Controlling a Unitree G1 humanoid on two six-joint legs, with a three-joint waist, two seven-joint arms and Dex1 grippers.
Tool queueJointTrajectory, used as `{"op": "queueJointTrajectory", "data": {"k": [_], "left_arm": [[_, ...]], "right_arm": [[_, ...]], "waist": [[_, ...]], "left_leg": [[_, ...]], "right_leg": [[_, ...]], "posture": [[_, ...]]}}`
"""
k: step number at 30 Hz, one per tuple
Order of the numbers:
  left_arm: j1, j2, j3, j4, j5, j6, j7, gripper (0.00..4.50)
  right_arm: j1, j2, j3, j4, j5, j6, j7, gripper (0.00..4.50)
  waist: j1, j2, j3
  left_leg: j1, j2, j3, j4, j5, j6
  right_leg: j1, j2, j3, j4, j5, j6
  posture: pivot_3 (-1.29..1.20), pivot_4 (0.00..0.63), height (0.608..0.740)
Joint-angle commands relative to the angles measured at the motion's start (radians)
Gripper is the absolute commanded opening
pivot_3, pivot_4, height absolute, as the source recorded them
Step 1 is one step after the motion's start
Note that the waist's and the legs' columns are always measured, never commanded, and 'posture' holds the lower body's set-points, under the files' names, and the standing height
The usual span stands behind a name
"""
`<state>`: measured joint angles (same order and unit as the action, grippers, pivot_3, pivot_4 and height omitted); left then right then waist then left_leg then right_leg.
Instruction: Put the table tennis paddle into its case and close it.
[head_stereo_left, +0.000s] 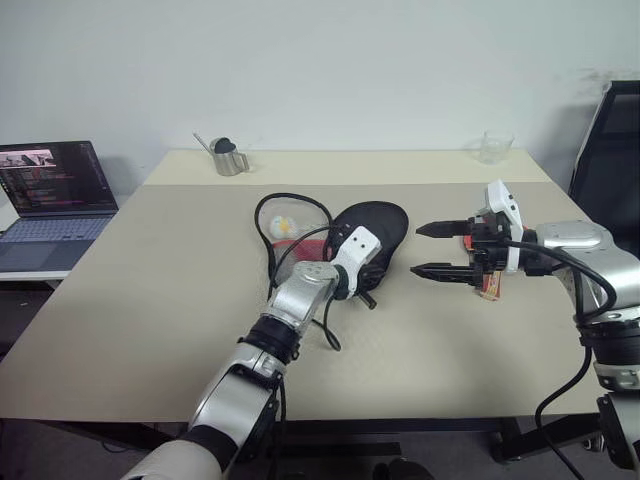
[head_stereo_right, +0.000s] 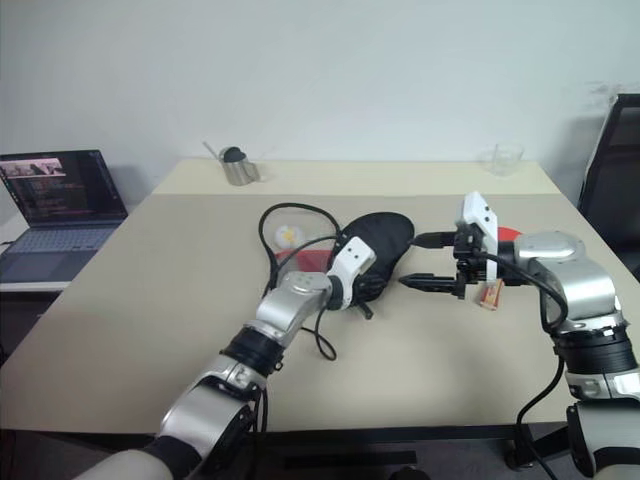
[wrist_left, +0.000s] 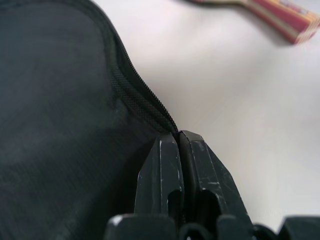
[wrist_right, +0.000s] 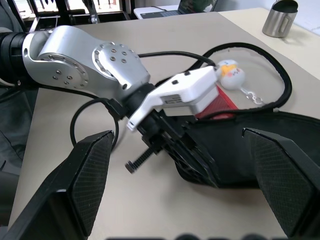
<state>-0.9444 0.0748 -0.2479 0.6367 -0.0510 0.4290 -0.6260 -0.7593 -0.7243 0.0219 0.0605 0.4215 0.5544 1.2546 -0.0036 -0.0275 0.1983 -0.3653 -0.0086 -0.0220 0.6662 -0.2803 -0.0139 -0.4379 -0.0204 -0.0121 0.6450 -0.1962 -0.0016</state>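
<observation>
Left wrist view shows the left gripper (wrist_left: 179, 150) pinched on the case (wrist_left: 65, 125) edge and moving, while the right gripper (head_stereo_left: 440, 250) waits spread.

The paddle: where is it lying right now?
In the right eye view, the paddle lies on the table on the robot's right, mostly hidden behind the open right claw, apart from the black case.

Mid-table crowded: case (head_stereo_left: 375, 232) w/ left gripper (wrist_left: 181, 150) pressed at its zip edge, black cable (head_stereo_left: 290, 205) looped behind, right gripper (head_stereo_left: 432, 250) hovering just beside. Paddle (head_stereo_right: 492, 292) lies under right arm. Steel cup (head_stereo_left: 229, 158), clear cup (head_stereo_left: 494, 147) line far edge; near-left tabletop (head_stereo_left: 130, 300) open.
</observation>
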Motion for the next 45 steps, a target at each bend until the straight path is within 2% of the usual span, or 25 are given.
{"op": "queueJointTrajectory", "data": {"k": [1, 16, 28, 31, 36, 39, 45], "left_arm": [[-0.093, -0.072, 0.031, 0.107, 0.016, -0.058, 0.082, 0.01], [-0.291, -0.279, 0.158, 0.442, 0.011, -0.130, 0.343, 0.01], [-0.327, -0.314, 0.179, 0.504, 0.004, -0.122, 0.360, 0.01], [-0.326, -0.317, 0.187, 0.500, -0.003, -0.126, 0.349, 0.70], [-0.321, -0.306, 0.160, 0.486, 0.017, -0.134, 0.317, 2.37], [-0.311, -0.289, 0.135, 0.461, 0.026, -0.134, 0.248, 2.37], [-0.222, -0.174, 0.072, 0.189, 0.020, -0.030, 0.049, 2.37]], "right_arm": [[-0.017, -0.007, -0.022, -0.042, 0.022, -0.003, -0.008, 4.50], [-0.007, -0.007, -0.019, -0.082, 0.043, 0.008, -0.034, 4.50], [-0.006, 0.005, -0.020, -0.085, 0.054, 0.006, -0.054, 4.50], [-0.007, 0.010, -0.016, -0.086, 0.056, 0.005, -0.058, 4.50], [-0.010, 0.016, -0.017, -0.080, 0.055, 0.003, -0.054, 4.50], [-0.014, 0.016, -0.019, -0.067, 0.048, -0.005, -0.053, 4.50], [-0.060, 0.023, -0.041, 0.028, 0.007, -0.035, -0.128, 4.50]], "waist": [[0.002, 0.000, 0.000], [-0.001, -0.001, 0.001], [0.000, -0.001, 0.001], [0.000, -0.001, 0.001], [0.000, -0.001, 0.001], [0.000, -0.001, 0.001], [-0.005, -0.001, 0.001]], "left_leg": [[0.000, 0.000, 0.000, 0.000, 0.000, 0.000], [0.000, 0.000, 0.001, 0.000, 0.000, 0.000], [0.000, 0.000, 0.001, 0.000, 0.000, 0.000], [0.000, -0.001, 0.001, 0.000, 0.000, 0.000], [0.000, -0.001, 0.001, 0.000, 0.000, 0.000], [0.000, -0.001, 0.001, 0.000, 0.000, 0.000], [0.001, -0.001, 0.002, -0.001, 0.000, 0.000]], "right_leg": [[0.000, 0.000, 0.000, 0.000, 0.000, 0.000], [0.000, 0.000, 0.001, -0.001, -0.002, 0.006], [0.000, 0.000, 0.000, 0.000, -0.002, 0.006], [0.000, 0.000, 0.000, 0.000, -0.002, 0.006], [0.000, 0.000, 0.000, 0.000, -0.002, 0.006], [0.000, 0.000, 0.000, 0.000, -0.002, 0.006], [-0.001, 0.000, 0.001, 0.000, -0.002, 0.005]], "posture": [[0.00, 0.150, 0.740], [0.00, 0.150, 0.740], [0.00, 0.150, 0.740], [0.00, 0.150, 0.740], [0.00, 0.150, 0.740], [0.00, 0.150, 0.740], [0.00, 0.150, 0.740]]}}
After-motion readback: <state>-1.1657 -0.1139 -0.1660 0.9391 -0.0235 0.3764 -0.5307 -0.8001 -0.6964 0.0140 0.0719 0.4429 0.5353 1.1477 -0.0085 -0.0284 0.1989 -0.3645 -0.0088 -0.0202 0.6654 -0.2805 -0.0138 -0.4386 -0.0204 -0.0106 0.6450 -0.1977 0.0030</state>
